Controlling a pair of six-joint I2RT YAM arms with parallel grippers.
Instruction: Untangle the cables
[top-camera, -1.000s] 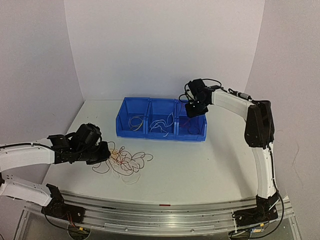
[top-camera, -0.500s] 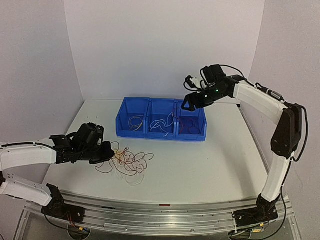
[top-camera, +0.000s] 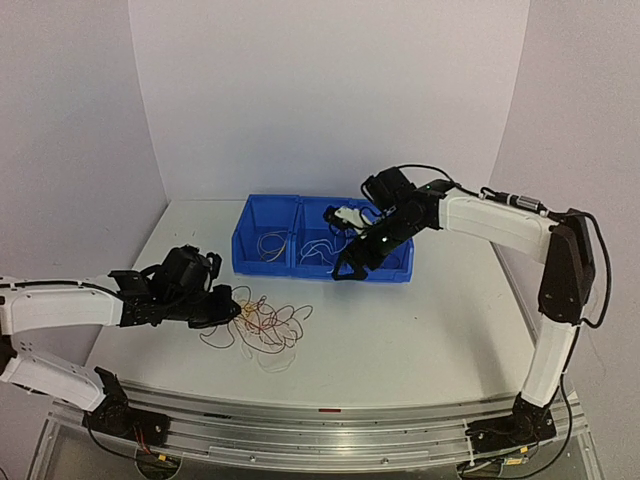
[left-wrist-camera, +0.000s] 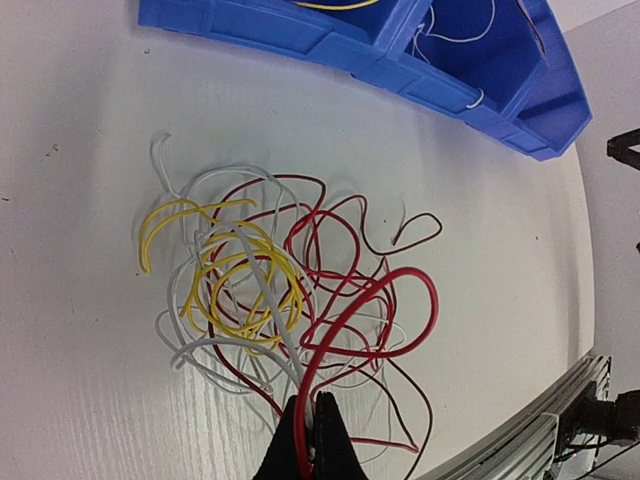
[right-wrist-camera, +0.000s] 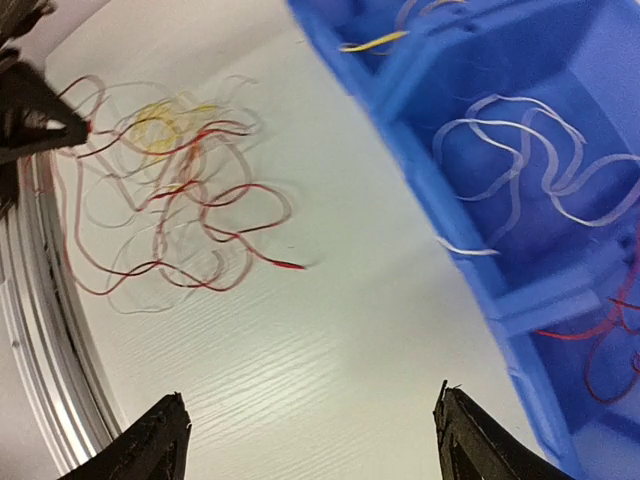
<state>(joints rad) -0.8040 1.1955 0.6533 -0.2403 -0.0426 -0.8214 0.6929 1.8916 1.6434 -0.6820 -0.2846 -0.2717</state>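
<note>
A tangle of thin red, white and yellow cables (top-camera: 262, 322) lies on the white table in front of the blue bins; it also shows in the left wrist view (left-wrist-camera: 280, 290) and the right wrist view (right-wrist-camera: 170, 190). My left gripper (left-wrist-camera: 308, 425) is shut on a thick red cable (left-wrist-camera: 375, 300) at the tangle's near-left edge (top-camera: 228, 310). My right gripper (top-camera: 345, 270) is wide open and empty, hovering over the table just in front of the bins, its fingertips (right-wrist-camera: 165, 420) far apart in the right wrist view.
A blue three-compartment bin (top-camera: 322, 268) stands behind the tangle, holding sorted yellow, white (right-wrist-camera: 540, 170) and red cables. A metal rail (top-camera: 320, 420) runs along the near table edge. White walls close the back and sides.
My right arm has swung from over the right bin up and left to the front of the bins. My left gripper has moved slightly right with the red cable, shifting the tangle.
</note>
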